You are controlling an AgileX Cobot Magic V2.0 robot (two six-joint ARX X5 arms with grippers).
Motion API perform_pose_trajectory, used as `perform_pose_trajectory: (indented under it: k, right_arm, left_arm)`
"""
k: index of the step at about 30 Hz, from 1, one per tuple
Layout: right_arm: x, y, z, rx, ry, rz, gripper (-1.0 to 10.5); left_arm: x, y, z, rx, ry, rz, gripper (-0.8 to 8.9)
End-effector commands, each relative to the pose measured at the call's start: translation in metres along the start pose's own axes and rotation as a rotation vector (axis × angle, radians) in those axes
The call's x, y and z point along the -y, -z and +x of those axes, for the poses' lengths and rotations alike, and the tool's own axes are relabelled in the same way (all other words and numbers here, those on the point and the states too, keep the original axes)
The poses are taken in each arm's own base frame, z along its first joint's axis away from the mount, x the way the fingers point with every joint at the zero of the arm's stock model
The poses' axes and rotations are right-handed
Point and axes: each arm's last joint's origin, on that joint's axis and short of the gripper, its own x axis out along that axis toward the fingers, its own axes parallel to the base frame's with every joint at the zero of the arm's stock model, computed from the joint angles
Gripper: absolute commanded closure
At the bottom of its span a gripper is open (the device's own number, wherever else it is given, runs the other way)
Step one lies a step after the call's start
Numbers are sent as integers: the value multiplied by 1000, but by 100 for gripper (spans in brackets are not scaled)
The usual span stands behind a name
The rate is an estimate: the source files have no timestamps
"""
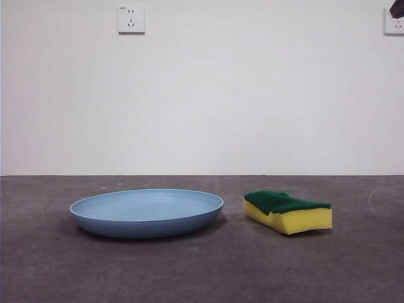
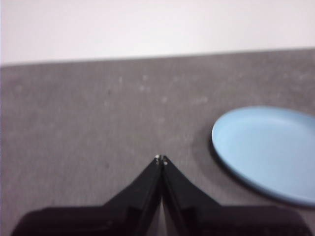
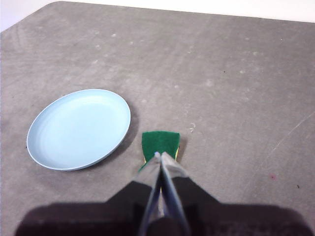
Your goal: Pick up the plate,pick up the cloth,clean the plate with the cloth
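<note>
Left pincer (image 2: 161, 158) jaws pressed together, right pincer (image 3: 160, 155) seemingly closed too, both raised

You have one plate (image 1: 146, 213), one sponge (image 1: 288, 211), two wall sockets (image 1: 131, 19), and two grippers (image 2: 161, 159) (image 3: 161, 156).

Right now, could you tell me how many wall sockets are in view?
2: one socket high on the wall above the plate, another socket cut off at the top right corner, past the sponge.
</note>
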Motion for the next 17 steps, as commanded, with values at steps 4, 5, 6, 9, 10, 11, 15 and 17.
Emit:
perform_pose_trajectory:
  k: [4,5,6,9,10,11,15,17]
  right_arm:
    - [0,0,0,6,0,11,946]
    - [0,0,0,6,0,11,946]
    - [0,0,0,6,0,11,946]
    - [0,0,0,6,0,11,946]
    - [0,0,0,6,0,11,946]
    - [0,0,0,6,0,11,946]
    - [0,0,0,6,0,11,946]
    - [0,0,0,6,0,11,946]
  left_arm:
    - [-1,6,1,-26,-8,-19,817]
    - [-1,6,1,-26,-9,-19,817]
    - [-1,6,1,-26,-9,-19,817]
    - [-1,6,1,-23,-9,-19,817]
    - [-1,6,1,-23,-9,-19,817]
    - [-1,6,1,-23,-9,-19,817]
    - [-1,6,1,-23,-9,-19,817]
    - [-1,6,1,-23,-9,-19,817]
